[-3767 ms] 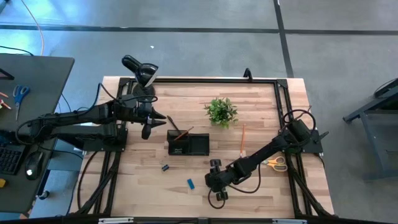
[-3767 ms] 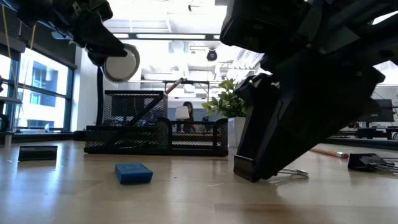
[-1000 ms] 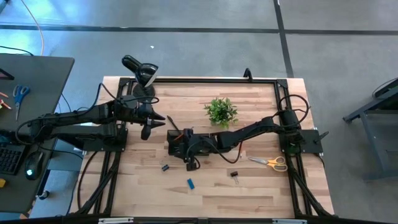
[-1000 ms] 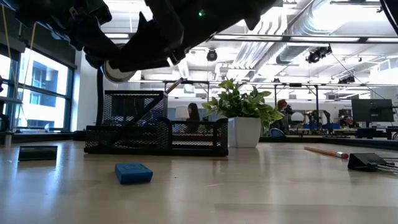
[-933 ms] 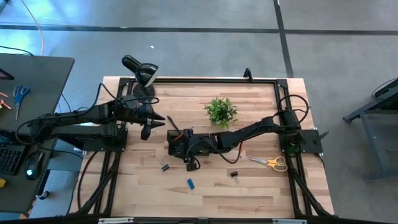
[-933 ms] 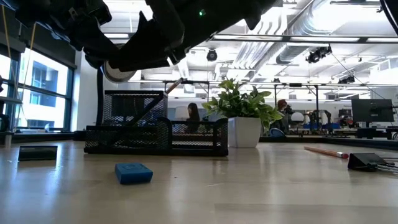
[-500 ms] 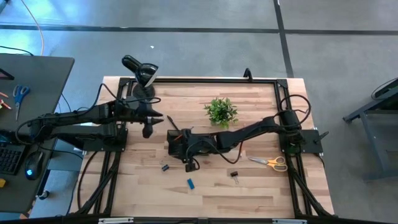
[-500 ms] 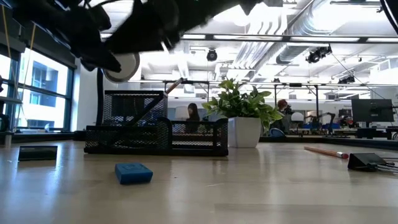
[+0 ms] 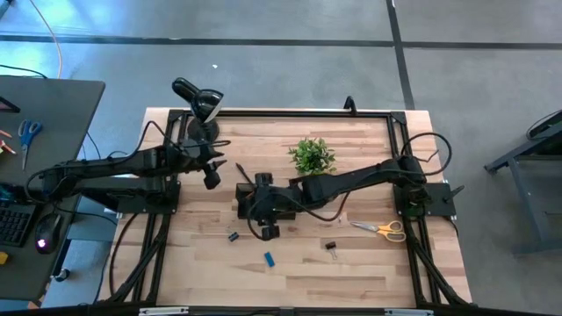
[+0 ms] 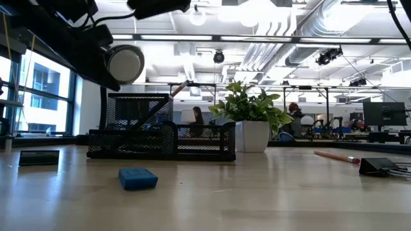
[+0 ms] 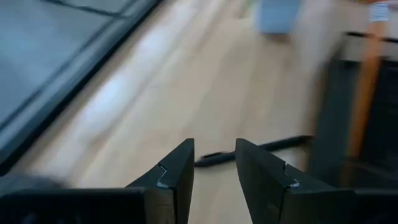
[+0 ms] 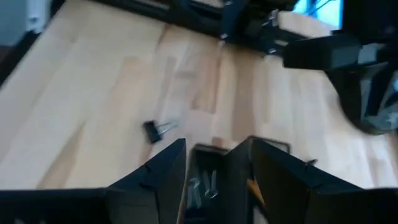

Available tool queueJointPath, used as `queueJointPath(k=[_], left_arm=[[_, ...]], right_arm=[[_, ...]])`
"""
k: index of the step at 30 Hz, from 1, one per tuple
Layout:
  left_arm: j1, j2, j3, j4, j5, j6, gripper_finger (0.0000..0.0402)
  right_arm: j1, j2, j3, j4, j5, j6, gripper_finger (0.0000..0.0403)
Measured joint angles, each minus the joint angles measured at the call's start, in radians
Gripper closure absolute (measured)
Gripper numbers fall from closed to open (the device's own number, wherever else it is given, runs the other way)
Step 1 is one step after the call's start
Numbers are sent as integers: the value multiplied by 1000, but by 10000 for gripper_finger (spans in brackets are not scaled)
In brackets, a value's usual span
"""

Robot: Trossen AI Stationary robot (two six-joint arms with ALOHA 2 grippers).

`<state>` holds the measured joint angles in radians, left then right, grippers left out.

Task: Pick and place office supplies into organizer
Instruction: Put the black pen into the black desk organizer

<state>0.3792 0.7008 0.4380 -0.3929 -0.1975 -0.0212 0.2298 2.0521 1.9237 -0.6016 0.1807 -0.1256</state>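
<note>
Plainly, black mesh organizer (image 10: 160,133), rectangular.

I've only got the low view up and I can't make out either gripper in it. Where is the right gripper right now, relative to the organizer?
Observer: The right gripper hangs over the organizer, fingers open with nothing between them.
Operator: And the left one?
Observer: The left gripper is open near the lamp base, with a dark pencil lying on the table ahead of it.
Operator: Any scissors on the table? I see none.
Observer: Yes, yellow-handled scissors lie flat near the right arm's base, well apart from the organizer.
</note>
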Motion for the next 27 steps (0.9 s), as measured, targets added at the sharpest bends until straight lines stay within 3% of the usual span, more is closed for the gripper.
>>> queueJointPath(k=[5, 13, 19, 27], left_arm=[[-1, 14, -4, 81, 132, 61, 296], [0, 67, -3, 218, 132, 129, 296], [1, 165, -2, 301, 100, 189, 296], [49, 227, -2, 402, 305, 279, 296]], right_arm=[[3, -3, 25, -35, -90, 59, 226], [-1, -31, 27, -54, 10, 66, 241], [-18, -58, 26, -29, -59, 49, 270], [-20, -58, 25, -55, -61, 102, 285]])
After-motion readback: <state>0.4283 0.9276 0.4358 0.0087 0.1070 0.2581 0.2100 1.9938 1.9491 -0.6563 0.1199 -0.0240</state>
